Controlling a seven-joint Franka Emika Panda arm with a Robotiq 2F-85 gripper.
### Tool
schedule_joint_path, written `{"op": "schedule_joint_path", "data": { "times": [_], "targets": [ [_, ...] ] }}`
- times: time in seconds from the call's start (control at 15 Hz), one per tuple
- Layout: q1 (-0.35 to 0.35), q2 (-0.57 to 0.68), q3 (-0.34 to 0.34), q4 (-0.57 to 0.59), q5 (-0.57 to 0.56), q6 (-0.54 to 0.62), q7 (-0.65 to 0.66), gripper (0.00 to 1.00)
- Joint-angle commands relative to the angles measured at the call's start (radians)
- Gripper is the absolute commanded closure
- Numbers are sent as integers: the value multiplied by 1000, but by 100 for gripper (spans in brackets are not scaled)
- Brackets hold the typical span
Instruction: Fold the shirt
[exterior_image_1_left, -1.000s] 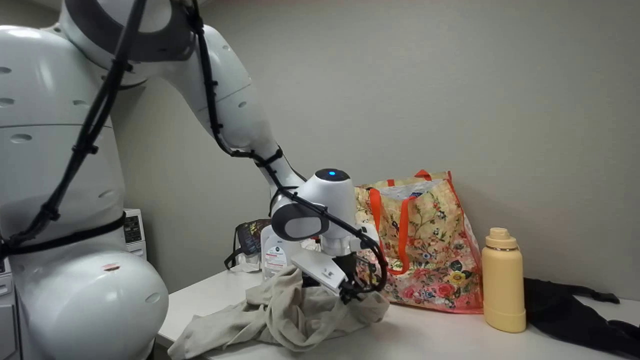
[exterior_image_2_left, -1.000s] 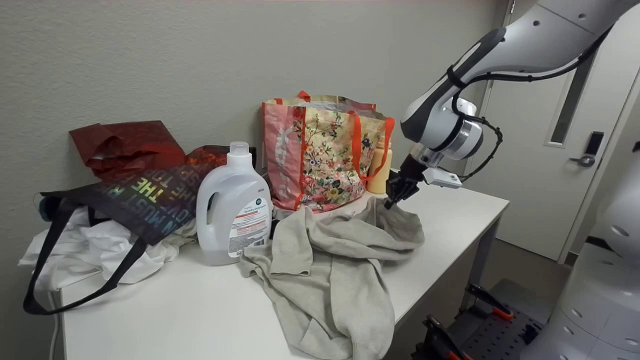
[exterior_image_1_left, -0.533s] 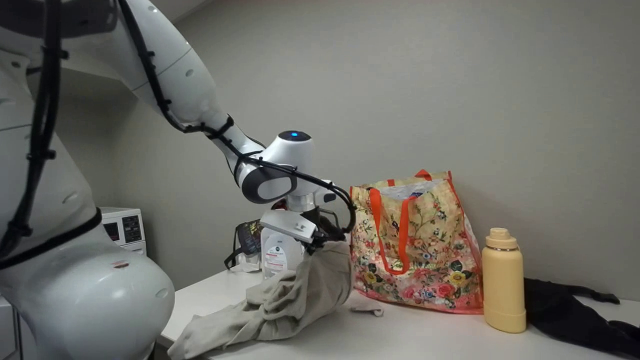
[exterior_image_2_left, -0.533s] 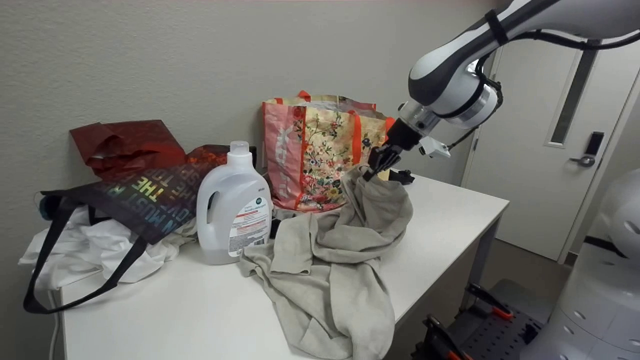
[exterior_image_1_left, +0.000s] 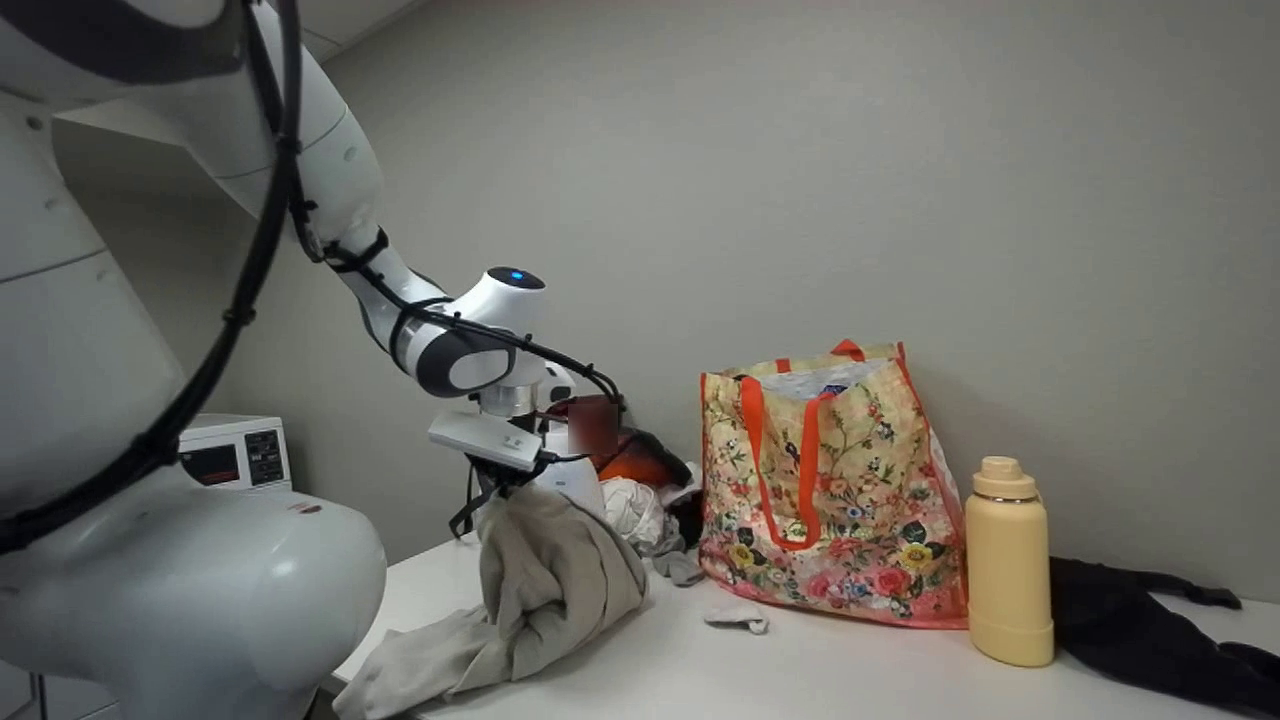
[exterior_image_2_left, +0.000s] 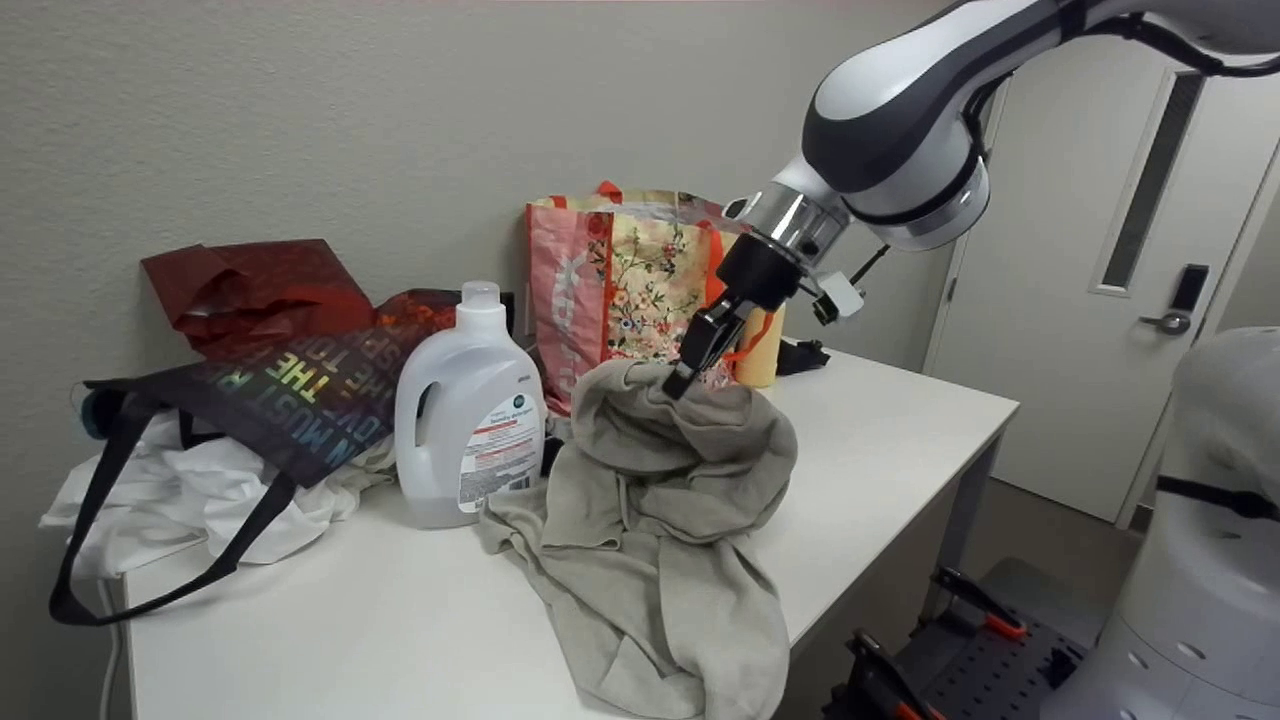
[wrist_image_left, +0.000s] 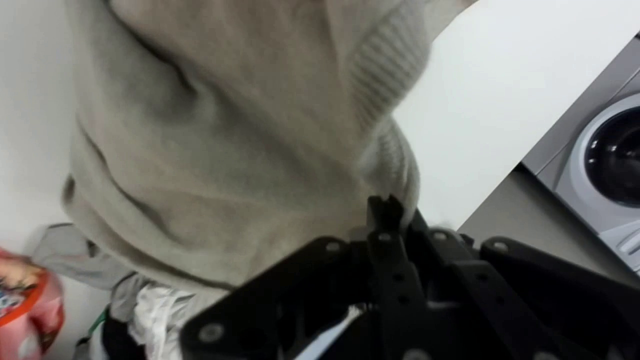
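On the surface (exterior_image_2_left: 350, 620), near its robot-side edge, got the shirt (exterior_image_2_left: 665, 540) pinched in the jaws, part-lifted; looks far from folded tbh.

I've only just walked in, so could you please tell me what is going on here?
A robot arm is handling the grey-beige shirt, apparently to fold it. Its gripper is shut on part of it, holding that part up off the white table; the rest lies rumpled, not yet folded. The detergent bottle and floral bag stand nearby.
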Motion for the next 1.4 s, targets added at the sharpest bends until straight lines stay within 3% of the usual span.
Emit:
{"op": "schedule_joint_path", "data": {
  "times": [0.0,0.2,0.47,0.87,1.33],
  "targets": [
    [72,26,8,6,61,-46,-16,92],
    [115,83,30,14,140,-36,-47,92],
    [135,215,68,47,348,26,-214,93],
    [30,426,178,148,610,40,-430,92],
    [-53,690,262,283,729,80,-433,92]
  ]
}}
